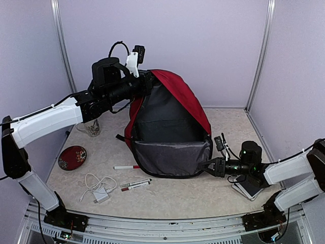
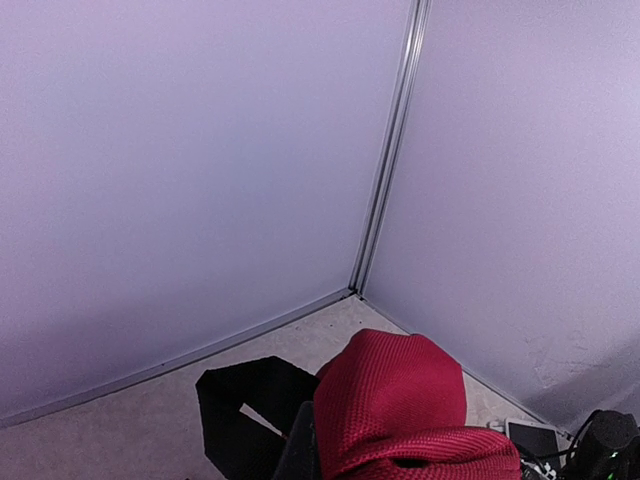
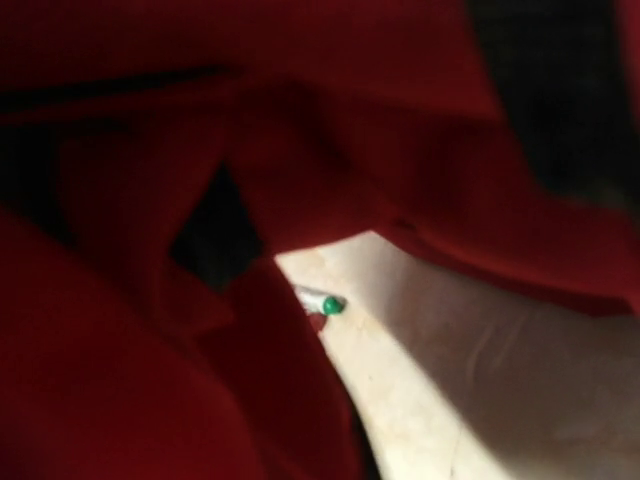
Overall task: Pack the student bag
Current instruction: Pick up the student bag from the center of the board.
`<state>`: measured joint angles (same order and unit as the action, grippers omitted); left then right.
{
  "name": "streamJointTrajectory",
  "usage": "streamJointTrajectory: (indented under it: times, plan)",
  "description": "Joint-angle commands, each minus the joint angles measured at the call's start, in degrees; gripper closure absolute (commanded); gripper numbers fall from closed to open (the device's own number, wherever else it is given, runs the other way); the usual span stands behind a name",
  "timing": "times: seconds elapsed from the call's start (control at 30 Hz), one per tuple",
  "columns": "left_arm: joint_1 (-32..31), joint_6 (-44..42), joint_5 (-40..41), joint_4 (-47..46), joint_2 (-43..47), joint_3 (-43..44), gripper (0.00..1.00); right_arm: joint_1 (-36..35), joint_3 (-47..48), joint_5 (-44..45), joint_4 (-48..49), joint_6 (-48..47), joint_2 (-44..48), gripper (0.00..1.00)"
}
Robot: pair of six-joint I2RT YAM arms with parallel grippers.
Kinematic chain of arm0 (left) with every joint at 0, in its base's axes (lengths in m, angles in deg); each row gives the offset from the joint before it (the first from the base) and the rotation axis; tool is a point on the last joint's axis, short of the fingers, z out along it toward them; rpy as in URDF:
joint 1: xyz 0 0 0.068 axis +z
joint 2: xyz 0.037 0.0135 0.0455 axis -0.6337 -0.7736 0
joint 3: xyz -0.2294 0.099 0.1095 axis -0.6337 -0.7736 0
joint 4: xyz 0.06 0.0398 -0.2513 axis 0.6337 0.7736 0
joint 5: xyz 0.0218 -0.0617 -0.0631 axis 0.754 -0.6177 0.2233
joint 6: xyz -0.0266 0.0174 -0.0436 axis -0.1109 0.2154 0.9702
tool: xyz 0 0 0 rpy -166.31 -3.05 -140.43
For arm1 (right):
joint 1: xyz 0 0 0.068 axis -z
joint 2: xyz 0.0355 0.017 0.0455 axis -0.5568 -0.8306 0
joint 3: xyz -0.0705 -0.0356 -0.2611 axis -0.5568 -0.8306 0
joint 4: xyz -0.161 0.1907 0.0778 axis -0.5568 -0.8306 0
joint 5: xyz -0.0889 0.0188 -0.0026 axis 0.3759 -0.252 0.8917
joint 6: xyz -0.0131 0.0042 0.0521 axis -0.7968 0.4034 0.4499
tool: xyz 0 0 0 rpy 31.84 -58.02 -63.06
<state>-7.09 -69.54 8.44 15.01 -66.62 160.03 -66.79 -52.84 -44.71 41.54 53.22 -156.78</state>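
The student bag (image 1: 170, 124), a large dark-red backpack with grey lining, stands open toward the front in the middle of the table. My left gripper (image 1: 146, 82) is shut on its top edge and holds it up; in the left wrist view the red fabric (image 2: 400, 400) bulges just past the jaws. My right gripper (image 1: 207, 165) is at the bag's lower right corner. Red fabric (image 3: 150, 350) fills the right wrist view and hides the fingers, and a green-capped marker (image 3: 322, 302) lies on the table in the gap.
In front of the bag lie a red-capped marker (image 1: 126, 167), two more markers (image 1: 135, 184) and a white charger with its cable (image 1: 99, 189). A red dish (image 1: 72, 157) and a glass (image 1: 93, 127) sit at the left. A tablet (image 1: 249, 188) lies under the right arm.
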Motion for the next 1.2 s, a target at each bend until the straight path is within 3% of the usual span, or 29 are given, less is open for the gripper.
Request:
streamJointTrajectory:
  times: [0.0, 0.2, 0.4, 0.6, 0.73, 0.87, 1.1, 1.17]
  plan:
    - [0.96, -0.03, 1.58, -3.65, 1.87, 1.40, 1.00, 0.81, 2.47, 0.37, 5.17, 2.26, 3.46, 1.00]
    - [3.29, 4.36, 2.16, -7.46, 4.66, -3.52, 1.00, 9.21, 27.16, 9.85, -36.04, -15.44, 15.30, 1.00]
    - [2.68, 10.30, 0.46, -15.84, 5.53, -9.40, 1.00, 12.73, 61.40, 11.53, -60.24, -29.48, 3.51, 1.00]
    - [-2.89, 19.14, 3.26, -21.58, 3.24, -16.32, 0.99, 12.73, 86.70, 9.82, -71.36, -36.76, -13.15, 1.00]
    - [-7.32, 20.84, 2.34, -19.24, 0.24, -19.45, 0.85, 12.43, 97.98, 7.77, -79.09, -39.57, -25.30, 1.00]
    - [-8.93, 22.03, -1.36, -18.41, -0.62, -23.07, 0.75, 10.57, 100.58, 8.29, -79.68, -43.72, -30.50, 1.00]
    - [-10.54, 18.85, -11.12, -11.59, -0.09, -26.05, 0.73, 6.64, 101.36, 9.09, -80.83, -51.11, -35.85, 1.00]
    - [-11.28, 17.30, -14.09, -11.17, 1.28, -28.34, 0.67, 4.83, 101.36, 8.51, -81.97, -53.53, -36.94, 1.00]
